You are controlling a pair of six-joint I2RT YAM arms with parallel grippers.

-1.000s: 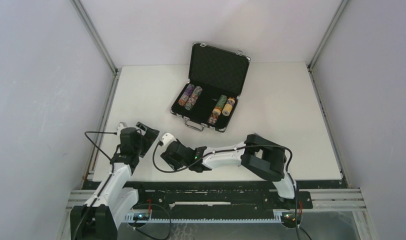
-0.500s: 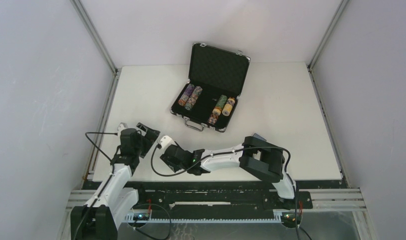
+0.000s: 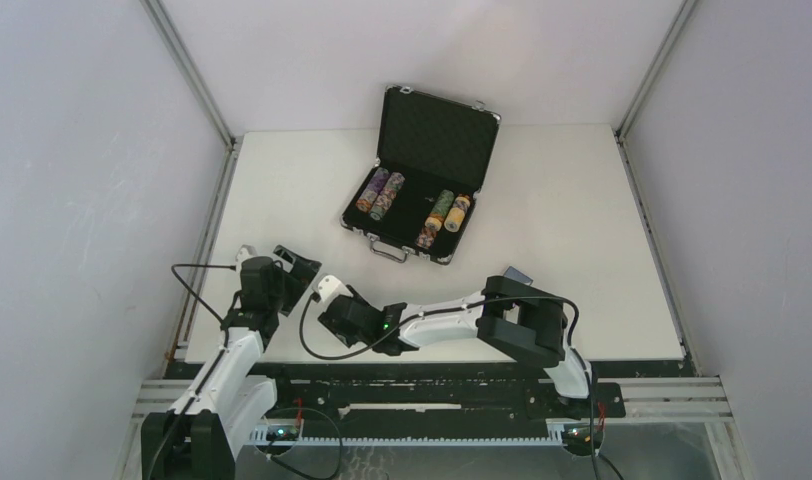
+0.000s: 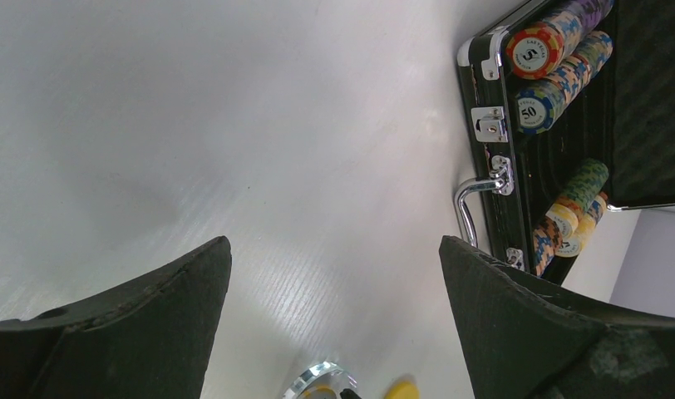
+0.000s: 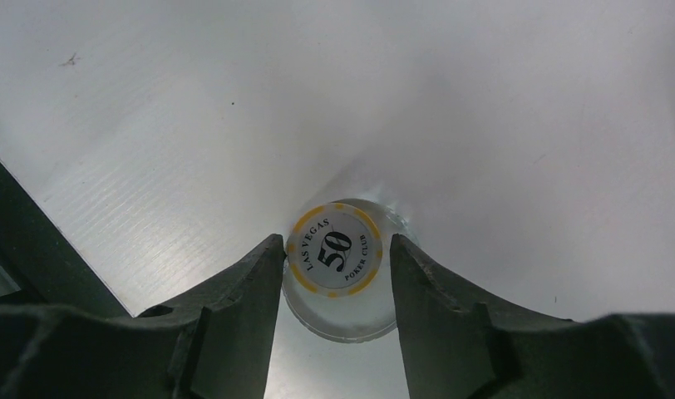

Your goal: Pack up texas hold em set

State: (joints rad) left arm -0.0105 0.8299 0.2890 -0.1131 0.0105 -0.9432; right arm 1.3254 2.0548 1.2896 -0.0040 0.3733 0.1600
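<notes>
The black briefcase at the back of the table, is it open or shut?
Open. The briefcase has its lid standing upright at the far side, and rolls of poker chips lie uncovered in its base.

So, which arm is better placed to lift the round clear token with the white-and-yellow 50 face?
Right. The right gripper has a finger against each side of the token; the left gripper hangs wide open, holding nothing.

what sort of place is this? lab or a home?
Most likely a lab robot cell, not a home: a white table boxed in by plain grey panels on aluminium framing, left arm and right arm bolted to a rail at its near edge, and an open poker case on it.
</notes>
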